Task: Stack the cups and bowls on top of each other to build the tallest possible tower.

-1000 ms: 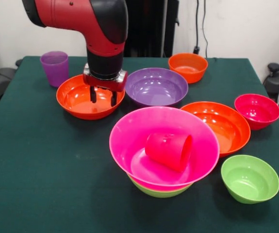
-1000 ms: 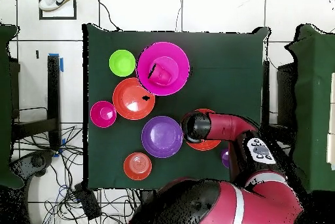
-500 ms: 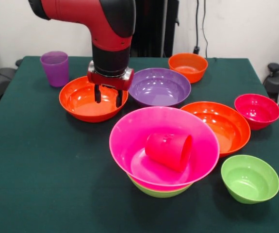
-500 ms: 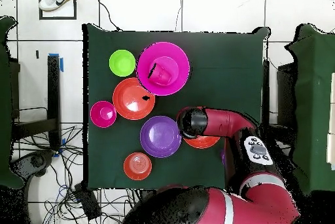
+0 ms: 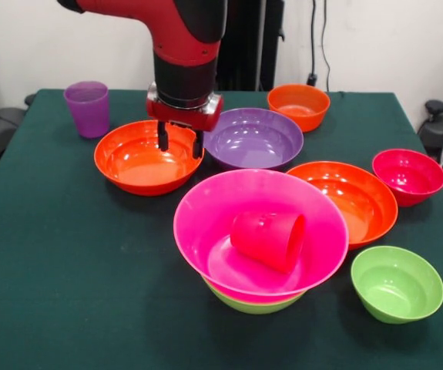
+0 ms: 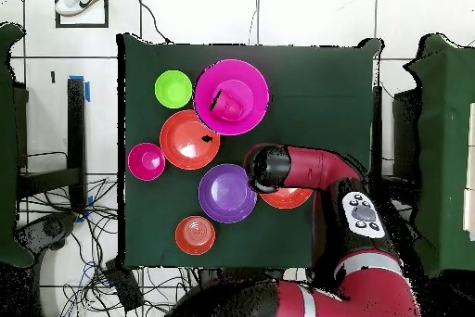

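Orange bowl (image 5: pixel 140 159): on green surface (image 5: pixel 67 262), gripper (image 5: pixel 179 143) released over its far rim. Tower (image 5: pixel 260 231): pink bowl on lime, red-pink cup (image 5: pixel 269 238) tipped inside. Purple cup (image 5: pixel 87 108) upright.

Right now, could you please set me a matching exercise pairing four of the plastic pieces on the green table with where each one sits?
Things:
1. red-pink plastic tumbler
2. translucent purple plastic tumbler
3. wide hot pink plastic bowl
4. wide orange plastic bowl

Places:
A. under the gripper
B. upright, alone near a table corner
C. on its side inside a bowl
D. nested on a lime green bowl

Pairs: 1-C, 2-B, 3-D, 4-A
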You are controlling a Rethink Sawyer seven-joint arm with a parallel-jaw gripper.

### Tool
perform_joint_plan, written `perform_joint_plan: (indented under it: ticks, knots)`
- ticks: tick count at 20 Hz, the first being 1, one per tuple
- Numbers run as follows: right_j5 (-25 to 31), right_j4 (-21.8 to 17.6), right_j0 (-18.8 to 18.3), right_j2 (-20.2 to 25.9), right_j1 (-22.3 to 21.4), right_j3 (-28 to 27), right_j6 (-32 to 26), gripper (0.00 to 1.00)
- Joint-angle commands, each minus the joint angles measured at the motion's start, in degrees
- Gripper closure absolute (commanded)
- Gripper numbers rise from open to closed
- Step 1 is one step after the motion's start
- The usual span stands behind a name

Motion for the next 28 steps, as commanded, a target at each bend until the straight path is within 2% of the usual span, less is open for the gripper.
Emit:
perform_joint_plan:
  ticks: [1,16,28]
  knots:
    - [5.0,2.1,1.5,2.9,0.4,-0.6,3.7,0.0]
    - [2.6,2.3,1.1,3.7,1.6,-0.4,3.5,0.0]
    - [-1.5,3.8,-0.2,7.2,5.7,-1.3,3.1,0.0]
